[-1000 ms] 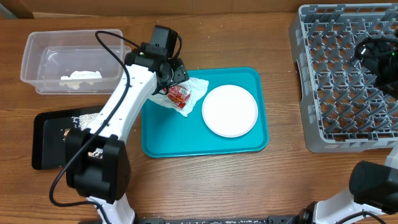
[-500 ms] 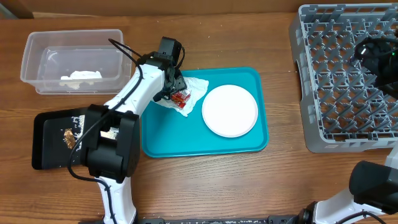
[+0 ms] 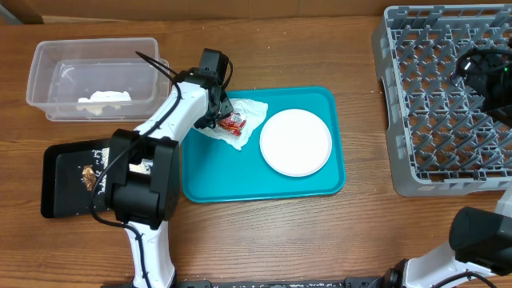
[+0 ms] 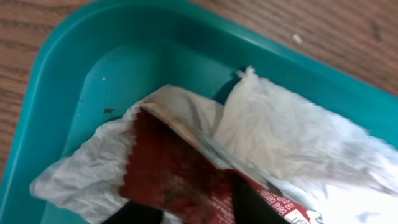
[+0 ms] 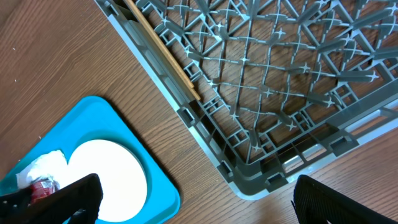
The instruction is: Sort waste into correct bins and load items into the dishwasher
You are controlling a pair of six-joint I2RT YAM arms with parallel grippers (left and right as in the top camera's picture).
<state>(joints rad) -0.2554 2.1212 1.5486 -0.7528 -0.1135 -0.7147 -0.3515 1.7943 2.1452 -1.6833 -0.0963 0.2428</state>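
Red-and-white wrapper (image 3: 234,122), crumpled, on top of a white napkin (image 3: 251,107) at the 10 o'clock corner of the teal tray (image 3: 240,182). Straddled by the left gripper (image 3: 218,119): in the wrist view, dark fingers (image 4: 249,204) slightly apart on either side of the red foil. Cannot tell whether they pinch it.

At 3 o'clock of the wrapper, on the same tray, a white small plate (image 3: 295,142). Off the tray toward 10 o'clock, the clear tub (image 3: 37,80) with a white wad (image 3: 104,100) inside. Toward 8 o'clock, the black tray (image 3: 58,196), carrying a brown lump (image 3: 88,178) and rice-like grains (image 3: 101,152). Well apart at 3 o'clock, the grey dish rack (image 3: 432,104), chopsticks (image 5: 165,53) along its edge. Above it, the right gripper (image 5: 196,186), fingers (image 5: 68,196) spread wide, holding nothing.
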